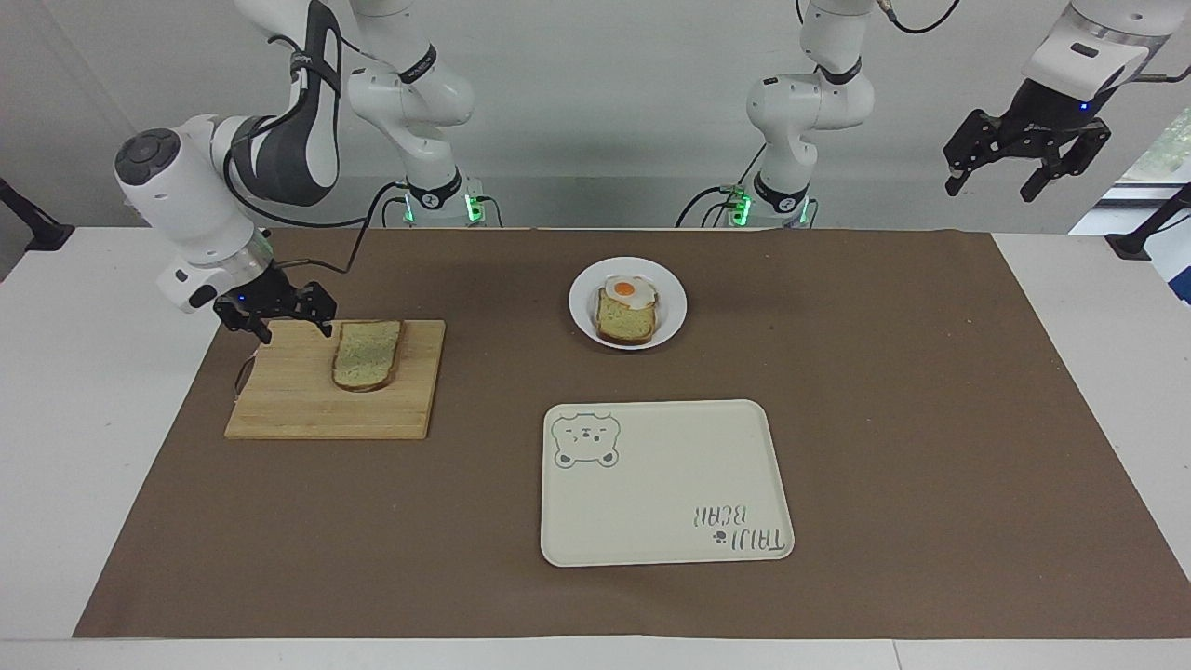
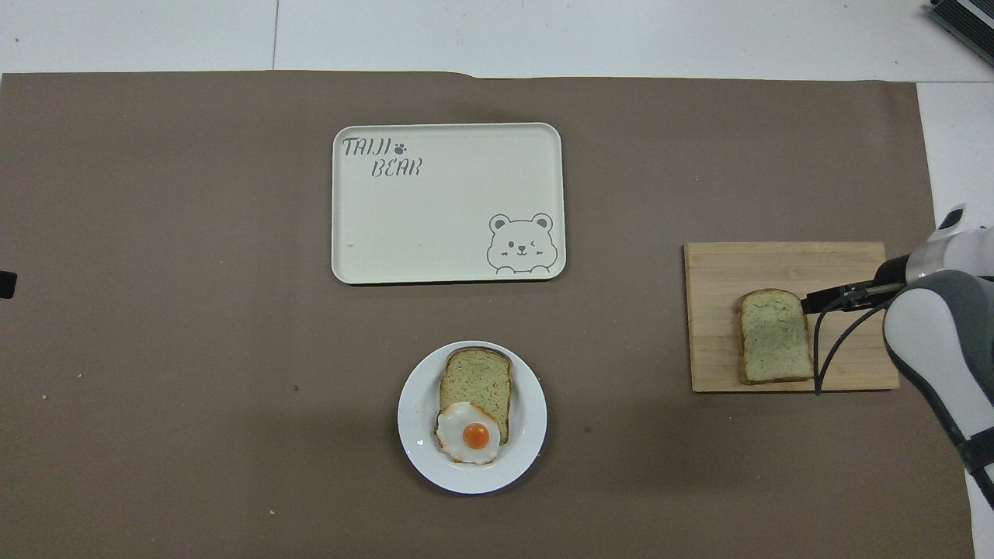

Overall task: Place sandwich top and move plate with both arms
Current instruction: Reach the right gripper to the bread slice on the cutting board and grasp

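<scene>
The sandwich top (image 1: pixel 368 354) (image 2: pixel 774 347), a plain pale slice with a brown crust, lies flat on a wooden cutting board (image 1: pixel 307 400) (image 2: pixel 776 260). My right gripper (image 1: pixel 290 328) hangs open above the board's handle end, beside the slice and apart from it. The small white plate (image 1: pixel 672 307) (image 2: pixel 415 435) sits mid-table near the robots and holds a bread slice (image 1: pixel 625 321) topped with a fried egg (image 1: pixel 626 289). My left gripper (image 1: pixel 989 191) waits open, raised high past the left arm's end of the mat.
A cream rectangular tray (image 1: pixel 661 484) (image 2: pixel 443 210) with a bear drawing lies farther from the robots than the plate. A brown mat (image 1: pixel 930 419) covers most of the white table. The right arm's cable (image 2: pixel 835 341) hangs over the board.
</scene>
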`<act>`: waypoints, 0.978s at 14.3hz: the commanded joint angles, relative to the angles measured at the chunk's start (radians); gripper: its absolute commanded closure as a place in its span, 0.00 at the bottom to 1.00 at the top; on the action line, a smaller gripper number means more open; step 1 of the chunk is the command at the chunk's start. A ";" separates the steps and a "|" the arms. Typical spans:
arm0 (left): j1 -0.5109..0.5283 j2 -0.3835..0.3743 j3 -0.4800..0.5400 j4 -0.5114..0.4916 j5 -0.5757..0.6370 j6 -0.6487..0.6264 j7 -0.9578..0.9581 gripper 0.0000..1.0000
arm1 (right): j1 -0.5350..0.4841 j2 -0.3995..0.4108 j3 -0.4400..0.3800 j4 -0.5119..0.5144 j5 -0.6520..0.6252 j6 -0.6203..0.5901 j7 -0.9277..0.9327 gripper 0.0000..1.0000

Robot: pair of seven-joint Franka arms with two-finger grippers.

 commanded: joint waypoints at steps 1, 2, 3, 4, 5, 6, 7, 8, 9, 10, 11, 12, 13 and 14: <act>0.005 -0.024 -0.001 -0.029 0.003 0.003 0.003 0.00 | -0.025 -0.009 0.008 -0.041 0.027 0.043 -0.057 0.00; 0.005 -0.024 -0.001 -0.029 0.003 0.003 0.003 0.00 | -0.028 -0.004 0.008 -0.046 0.027 0.040 -0.058 0.00; 0.005 -0.024 -0.001 -0.029 0.003 0.003 0.003 0.00 | -0.032 0.005 0.008 -0.065 0.027 0.049 -0.060 0.00; 0.003 -0.024 -0.001 -0.029 0.003 0.003 0.003 0.00 | -0.032 0.010 0.010 -0.081 0.027 0.071 -0.063 0.00; 0.005 -0.024 -0.001 -0.029 0.003 0.003 0.003 0.00 | -0.032 0.017 0.010 -0.088 0.027 0.089 -0.066 0.00; 0.005 -0.024 -0.001 -0.029 0.003 0.003 0.003 0.00 | -0.032 0.023 0.010 -0.090 0.027 0.092 -0.066 0.00; 0.005 -0.024 -0.001 -0.027 0.003 0.003 0.003 0.00 | -0.032 0.031 0.010 -0.092 0.030 0.097 -0.066 0.00; 0.003 -0.024 -0.001 -0.029 0.003 0.003 0.005 0.00 | -0.030 0.039 0.010 -0.099 0.032 0.100 -0.066 0.00; 0.003 -0.024 0.001 -0.029 0.003 0.003 0.005 0.00 | -0.030 0.043 0.010 -0.101 0.033 0.100 -0.065 0.00; 0.003 -0.024 -0.001 -0.029 0.003 0.003 0.003 0.00 | -0.032 0.048 0.010 -0.101 0.033 0.100 -0.066 0.00; 0.003 -0.024 -0.001 -0.029 0.003 0.003 0.003 0.00 | -0.032 0.054 0.010 -0.101 0.033 0.100 -0.066 0.00; 0.005 -0.024 -0.001 -0.029 0.003 0.003 0.003 0.00 | -0.032 0.062 0.010 -0.104 0.038 0.102 -0.066 0.00; 0.005 -0.024 0.001 -0.029 0.003 0.003 0.003 0.00 | -0.030 0.066 0.010 -0.111 0.057 0.103 -0.066 0.00; 0.005 -0.024 0.001 -0.029 0.003 0.003 0.005 0.00 | -0.029 0.069 0.010 -0.128 0.071 0.131 -0.066 0.00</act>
